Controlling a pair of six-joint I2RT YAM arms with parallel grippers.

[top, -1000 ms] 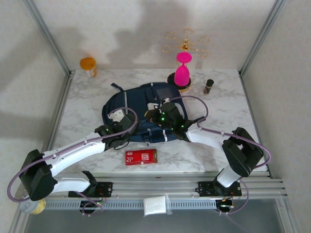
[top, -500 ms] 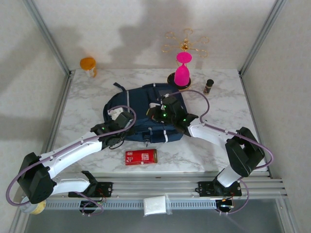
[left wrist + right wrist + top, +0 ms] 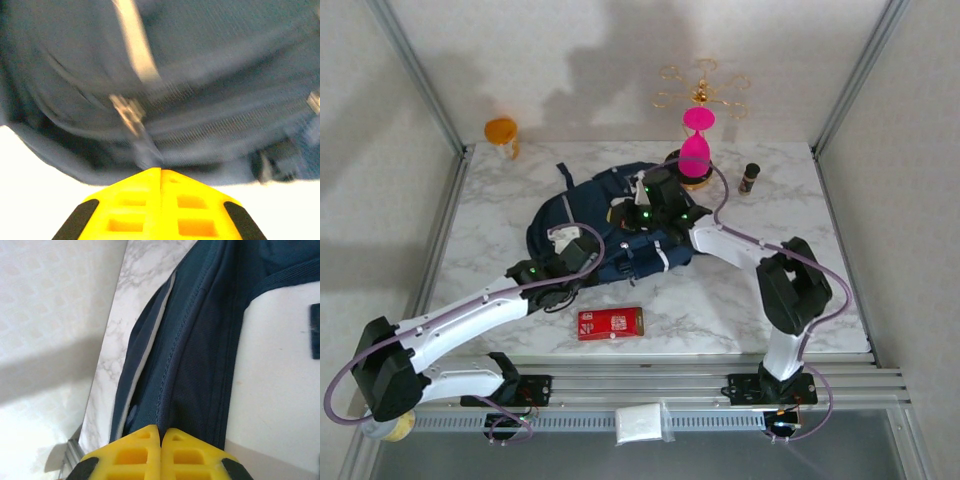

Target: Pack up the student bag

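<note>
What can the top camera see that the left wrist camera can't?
Top camera: the marble table with a red box, a pink hourglass shape, an orange cup and a dark bottle, plus both arms reaching onto the bag.
Left wrist camera: a blurry close-up of a metal zipper pull.
Both: the navy bag, its light stripe, and the left gripper, which is shut.
</note>
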